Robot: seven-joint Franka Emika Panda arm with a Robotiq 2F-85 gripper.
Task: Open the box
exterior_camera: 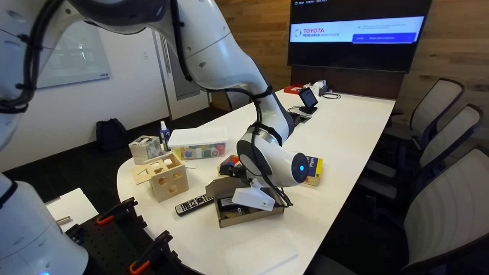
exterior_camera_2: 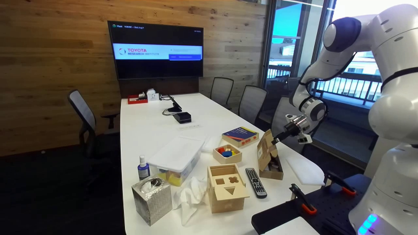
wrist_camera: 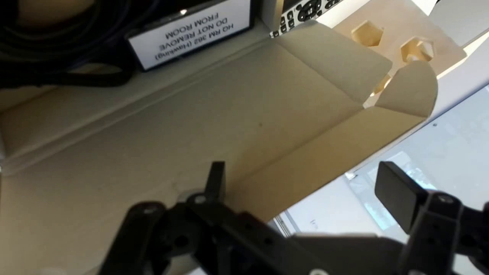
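Both exterior views facing screen [exterior_camera_2: 157, 50], sharing table [exterior_camera: 344, 118], wrist view close to box [wrist_camera: 229, 114]

- I count one cardboard box [exterior_camera_2: 265, 156]
- One remote [exterior_camera_2: 256, 183]
- One tissue box [exterior_camera_2: 152, 200]
- One spray bottle [exterior_camera_2: 143, 170]
- One shape sorter [exterior_camera_2: 220, 193]
- One lidded bin [exterior_camera_2: 176, 153]
- Two clamps [exterior_camera_2: 304, 200]
- My one gripper [wrist_camera: 305, 185]

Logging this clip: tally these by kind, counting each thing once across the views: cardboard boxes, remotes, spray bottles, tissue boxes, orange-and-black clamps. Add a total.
Cardboard box: 1
Remote: 1
Spray bottle: 1
Tissue box: 1
Orange-and-black clamps: 2
Total: 6
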